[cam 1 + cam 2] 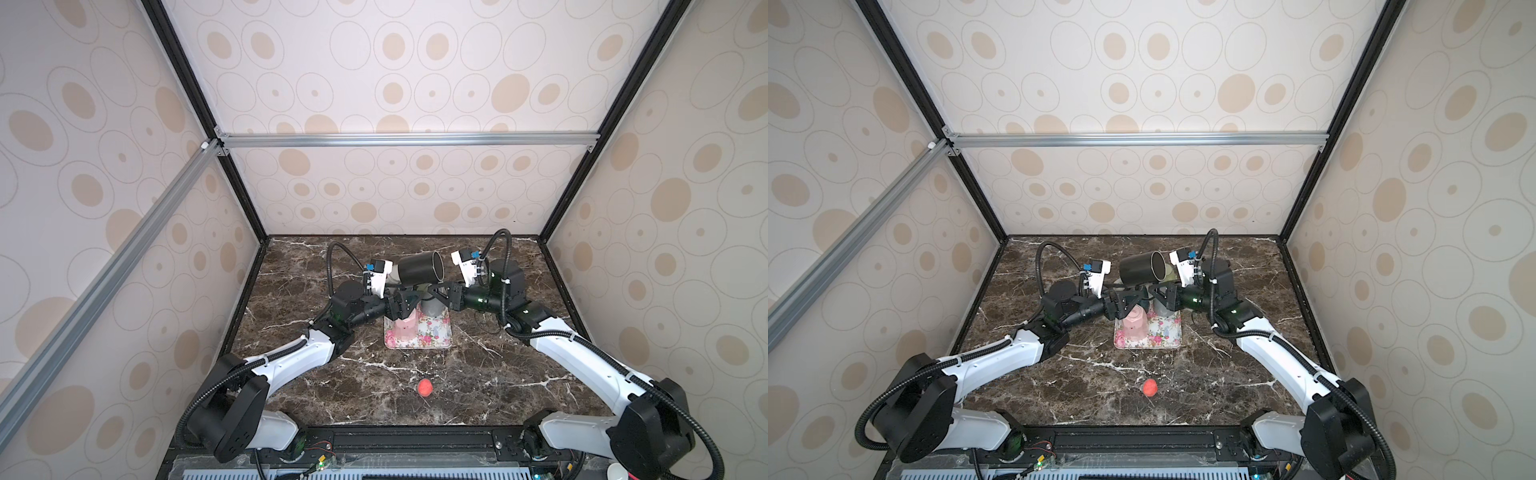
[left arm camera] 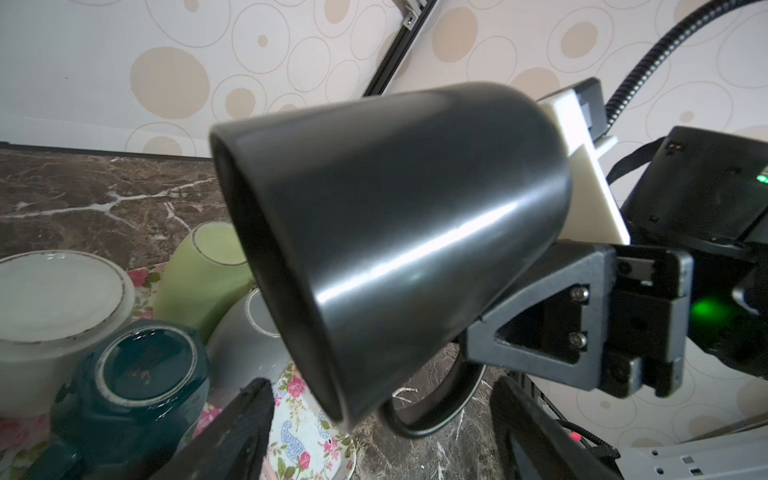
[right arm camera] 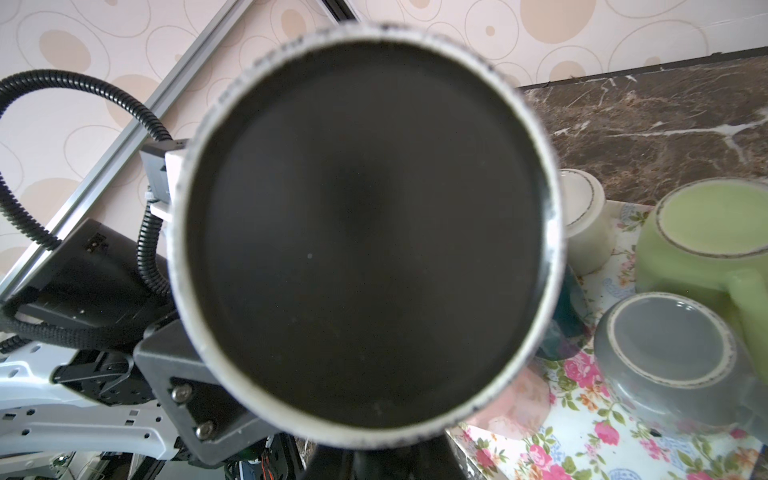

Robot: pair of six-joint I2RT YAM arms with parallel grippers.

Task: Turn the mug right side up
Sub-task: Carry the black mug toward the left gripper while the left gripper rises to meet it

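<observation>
1. Left gripper (image 2: 382,411), one of two: the jaws stand released and wide apart, one finger on each side of the mug's handle (image 2: 432,409) and touching neither it nor the body.
2. One floral tray (image 1: 417,345) on the marble table (image 1: 498,374). It carries five cups, all upside down: white (image 2: 54,307), teal (image 2: 141,374), green (image 2: 195,274), grey (image 1: 432,309) and pink (image 1: 405,328), crowded together.
3. One black mug (image 1: 417,268), the task's object. It is raised off the table, higher than the tray's cups, and lies on its side between the two grippers. Its mouth faces the left arm, its ringed base faces the right arm, and its handle hangs downward.
4. One small red ball (image 1: 425,388), alone on the table, well apart from the tray on the near side.
5. Right gripper (image 1: 434,290): clenched at the mug's underside by the handle, and alone carrying the mug.
</observation>
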